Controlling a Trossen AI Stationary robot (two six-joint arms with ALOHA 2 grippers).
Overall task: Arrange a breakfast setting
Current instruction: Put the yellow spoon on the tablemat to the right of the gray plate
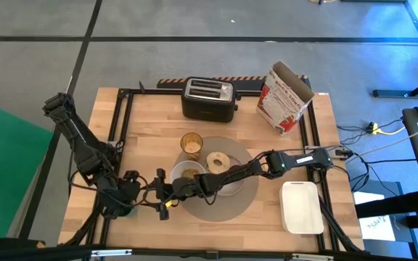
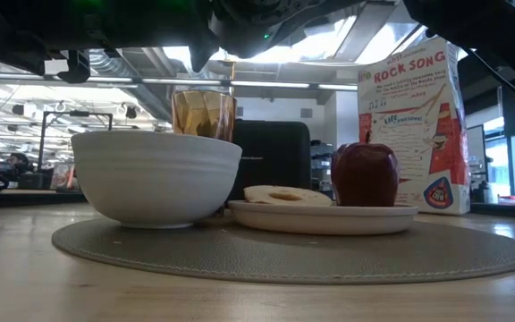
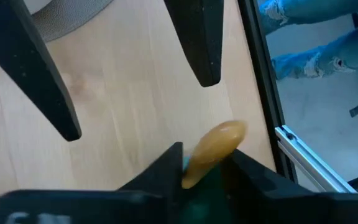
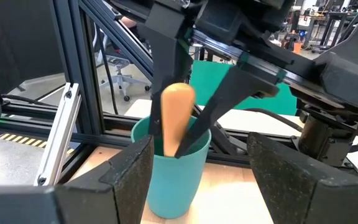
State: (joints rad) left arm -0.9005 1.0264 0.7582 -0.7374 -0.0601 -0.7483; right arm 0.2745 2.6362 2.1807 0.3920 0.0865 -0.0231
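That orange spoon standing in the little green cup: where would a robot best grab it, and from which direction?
By the rounded top of the orange-handled spoon, likely from above. The handle stands nearly upright, leaning a little, well clear of the small green cup, while its lower part is hidden inside. The left gripper already has its fingers either side of the handle; the right gripper, open, faces the cup.

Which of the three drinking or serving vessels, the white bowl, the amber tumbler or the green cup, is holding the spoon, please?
The green cup: the orange spoon handle stands in it. The white bowl and amber tumbler show no spoon.
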